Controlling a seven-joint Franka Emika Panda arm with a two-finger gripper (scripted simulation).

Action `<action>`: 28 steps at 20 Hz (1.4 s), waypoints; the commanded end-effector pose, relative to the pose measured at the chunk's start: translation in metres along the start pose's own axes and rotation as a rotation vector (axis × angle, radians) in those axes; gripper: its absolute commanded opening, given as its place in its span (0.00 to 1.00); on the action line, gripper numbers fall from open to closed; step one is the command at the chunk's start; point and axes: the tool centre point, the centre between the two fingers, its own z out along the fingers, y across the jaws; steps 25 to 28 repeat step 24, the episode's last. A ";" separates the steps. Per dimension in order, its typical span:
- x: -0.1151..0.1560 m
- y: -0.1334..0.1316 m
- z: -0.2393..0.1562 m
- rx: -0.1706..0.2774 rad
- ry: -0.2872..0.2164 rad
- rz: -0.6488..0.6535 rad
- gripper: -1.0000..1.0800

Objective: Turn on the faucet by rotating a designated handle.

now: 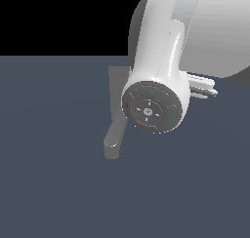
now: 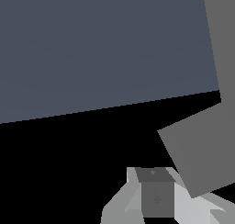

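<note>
In the exterior view the faucet [image 1: 116, 83] is mostly hidden behind my white wrist. Only a strip of its flat grey back plate and its thick rounded spout [image 1: 113, 143], pointing down toward the floor, show. The handle is hidden there. In the wrist view two flat grey faces of the faucet [image 2: 202, 149] fill one side, very close to my gripper [image 2: 156, 191]. I cannot tell which part of the faucet they are. My fingertips [image 2: 158, 200] appear as one dark block with no gap and nothing held between them.
A flat slate-blue floor [image 1: 53, 183] spreads around the faucet, with black background beyond its far edge. My arm's large white links [image 1: 195, 32] fill the exterior view's upper right. White parts of my hand [image 1: 202, 86] stick out to the right of the wrist.
</note>
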 end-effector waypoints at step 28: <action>0.069 0.007 0.004 -0.252 0.005 -0.127 0.00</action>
